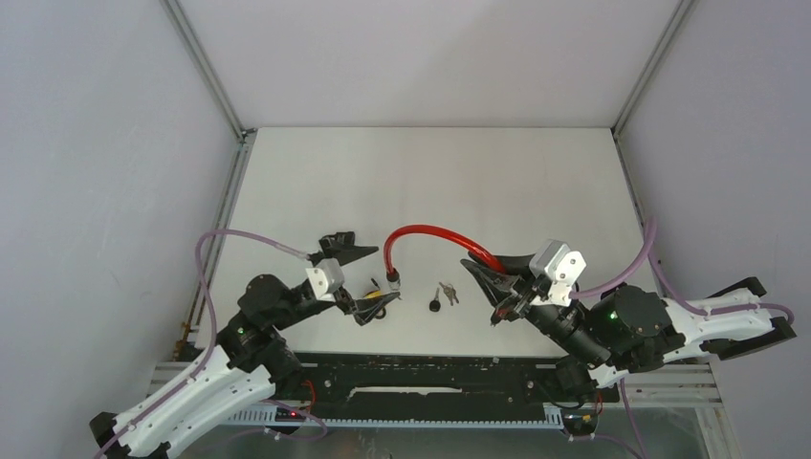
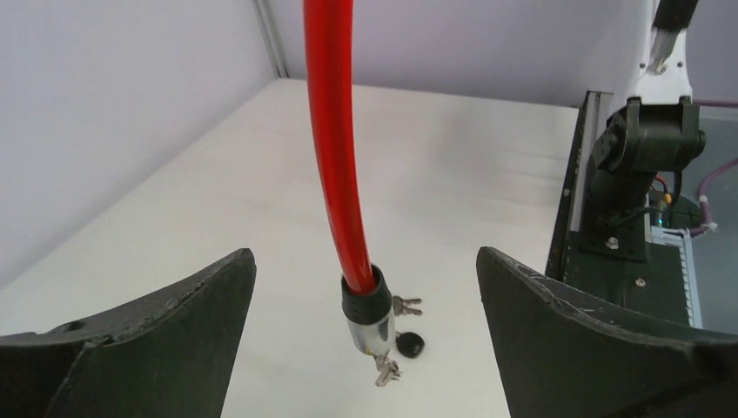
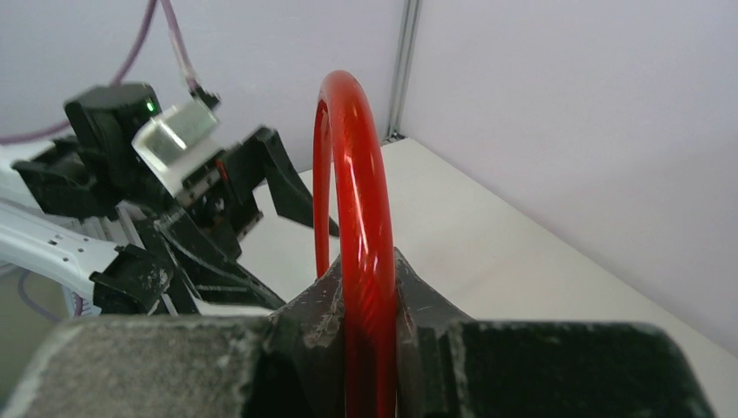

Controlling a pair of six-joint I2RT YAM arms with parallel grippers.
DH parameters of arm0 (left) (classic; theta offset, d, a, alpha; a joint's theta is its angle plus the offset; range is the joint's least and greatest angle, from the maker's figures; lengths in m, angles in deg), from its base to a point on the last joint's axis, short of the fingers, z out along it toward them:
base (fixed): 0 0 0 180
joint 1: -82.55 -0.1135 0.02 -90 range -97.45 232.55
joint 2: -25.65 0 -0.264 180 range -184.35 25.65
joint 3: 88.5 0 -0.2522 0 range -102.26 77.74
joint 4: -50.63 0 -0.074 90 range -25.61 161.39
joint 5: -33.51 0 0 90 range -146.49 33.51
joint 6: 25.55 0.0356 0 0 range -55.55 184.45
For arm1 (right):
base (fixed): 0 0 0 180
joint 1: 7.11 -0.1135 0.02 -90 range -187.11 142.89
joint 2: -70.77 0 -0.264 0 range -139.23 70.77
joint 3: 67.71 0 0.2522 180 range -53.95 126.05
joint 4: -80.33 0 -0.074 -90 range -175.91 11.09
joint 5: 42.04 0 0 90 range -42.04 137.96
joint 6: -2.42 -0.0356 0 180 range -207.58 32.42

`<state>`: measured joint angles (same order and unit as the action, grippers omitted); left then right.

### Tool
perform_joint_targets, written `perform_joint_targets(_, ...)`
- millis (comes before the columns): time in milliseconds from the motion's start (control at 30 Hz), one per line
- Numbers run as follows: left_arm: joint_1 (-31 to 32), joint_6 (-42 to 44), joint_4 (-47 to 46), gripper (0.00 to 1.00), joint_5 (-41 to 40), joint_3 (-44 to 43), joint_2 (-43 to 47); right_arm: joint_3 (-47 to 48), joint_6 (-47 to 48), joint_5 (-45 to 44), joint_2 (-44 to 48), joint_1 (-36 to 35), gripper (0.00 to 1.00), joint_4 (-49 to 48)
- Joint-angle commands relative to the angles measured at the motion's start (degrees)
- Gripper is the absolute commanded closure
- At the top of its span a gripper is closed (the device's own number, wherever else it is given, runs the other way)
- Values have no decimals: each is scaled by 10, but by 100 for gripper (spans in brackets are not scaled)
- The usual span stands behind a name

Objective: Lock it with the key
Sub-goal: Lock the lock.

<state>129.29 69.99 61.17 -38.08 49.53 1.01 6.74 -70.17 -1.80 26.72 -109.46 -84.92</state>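
Cable (image 3: 352,131), 1 end out of sight inside right hand (image 3: 365,300)

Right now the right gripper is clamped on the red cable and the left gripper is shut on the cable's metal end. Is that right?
Not quite. The left gripper is open: in the left wrist view its fingers stand wide apart on either side of the metal end, touching neither side of it. The right gripper is indeed clamped on the red cable.
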Motion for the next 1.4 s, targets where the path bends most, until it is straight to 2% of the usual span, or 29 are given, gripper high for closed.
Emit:
perform_joint_targets(0, -2, -32, -66, 2, 10, 66, 10, 13, 1, 24, 1, -3, 100, -90)
perform_joint_targets(267, -2, -35, -62, 14, 9, 92, 16, 13, 19, 37, -9, -7, 100, -112)
perform_joint_targets(533, -2, -23, -50, 43, 32, 83, 2, 13, 22, 37, -3, -9, 100, -111)
perform_joint_targets(733, -2, -19, -39, 42, 39, 79, 3, 13, 24, 36, 6, -12, 100, -111)
perform_joint_targets(833, -1, -17, -37, 55, 44, 77, 7, 13, 26, 36, 9, -12, 100, -109)
perform_joint_targets(933, -2, -11, -30, 75, 44, 74, 10, 13, 26, 35, 10, -13, 100, -105)
perform_joint_targets(1100, -2, -5, -29, 86, 44, 74, 16, 13, 23, 37, 12, -14, 100, -94)
perform_joint_targets(1200, -2, 13, -16, 94, 70, 67, 16, 12, 21, 49, 19, -15, 100, -79)
perform_joint_targets(1367, -2, 77, 37, 96, 178, 43, 6, 13, 18, 124, 44, -15, 100, -20)
